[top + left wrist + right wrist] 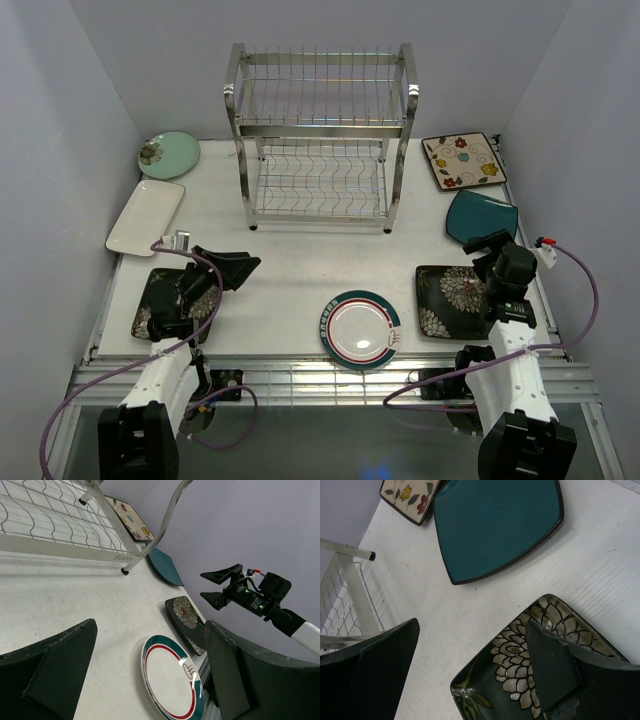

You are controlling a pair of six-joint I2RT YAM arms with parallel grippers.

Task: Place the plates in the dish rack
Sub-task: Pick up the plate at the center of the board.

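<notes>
We are looking at a robot lab: plain grey walls [80, 90] are standing behind and beside the dish rack [320, 130], a white table [300, 270] is carrying it, and robot arms [165, 375] with purple cables [596, 285] are sitting in front of it.

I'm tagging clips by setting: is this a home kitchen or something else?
Probably a lab test cell, not a kitchen: bare pale walls box in a white table, and the dish rack and plates are staged before two robot arms.

My left gripper [230, 260] is raised, fingers spread wide, angled toward centre. My right gripper [490, 242] is fingers apart too, tilted downward, both arms bent.
</notes>
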